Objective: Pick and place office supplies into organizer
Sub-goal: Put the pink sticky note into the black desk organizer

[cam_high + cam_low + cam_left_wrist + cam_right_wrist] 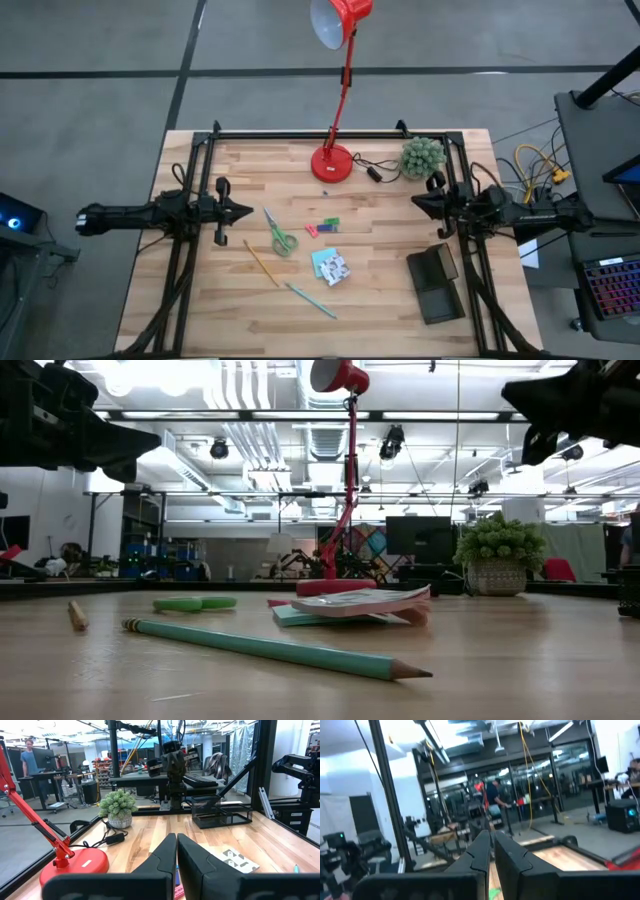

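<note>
On the wooden table lie green-handled scissors (pixel 281 237), a thin yellow pencil (pixel 262 263), a teal pencil (pixel 311 300) and a light-teal sticky-note pad (pixel 330 266). Small red and green pieces (pixel 322 227) sit beside them. The dark organizer (pixel 435 284) stands at the table's near right. My left gripper (pixel 248 211) hovers shut at the left side, pointing level toward the right. My right gripper (pixel 415 202) hovers shut at the right side, above the table, pointing left and tipped slightly upward. Neither holds anything.
A red desk lamp stands on its base (pixel 332 163) at the far middle, its cable beside it. A green plant in a pot (pixel 422 157) sits at the far right. Black frame rails (pixel 330 134) run along the far edge and both sides.
</note>
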Robot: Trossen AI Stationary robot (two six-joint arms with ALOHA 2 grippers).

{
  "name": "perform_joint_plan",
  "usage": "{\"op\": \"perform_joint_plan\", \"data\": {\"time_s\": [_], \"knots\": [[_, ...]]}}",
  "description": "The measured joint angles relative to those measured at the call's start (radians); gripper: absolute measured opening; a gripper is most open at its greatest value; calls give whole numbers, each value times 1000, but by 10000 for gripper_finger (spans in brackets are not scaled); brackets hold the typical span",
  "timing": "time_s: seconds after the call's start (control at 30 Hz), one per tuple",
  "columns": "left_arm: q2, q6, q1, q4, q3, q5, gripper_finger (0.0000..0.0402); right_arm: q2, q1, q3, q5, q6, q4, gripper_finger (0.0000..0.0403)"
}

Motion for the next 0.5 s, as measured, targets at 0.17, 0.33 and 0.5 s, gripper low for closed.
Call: {"op": "perform_joint_plan", "data": {"time_s": [0.17,0.33,0.5], "knots": [[0,0,0,0,0,0,0,1,0,0,0,0,-7,18],[0,0,0,4,0,0,0,1,0,0,0,0,-8,18],[-1,0,0,128,0,0,0,0,0,0,0,0,1,18]]}}
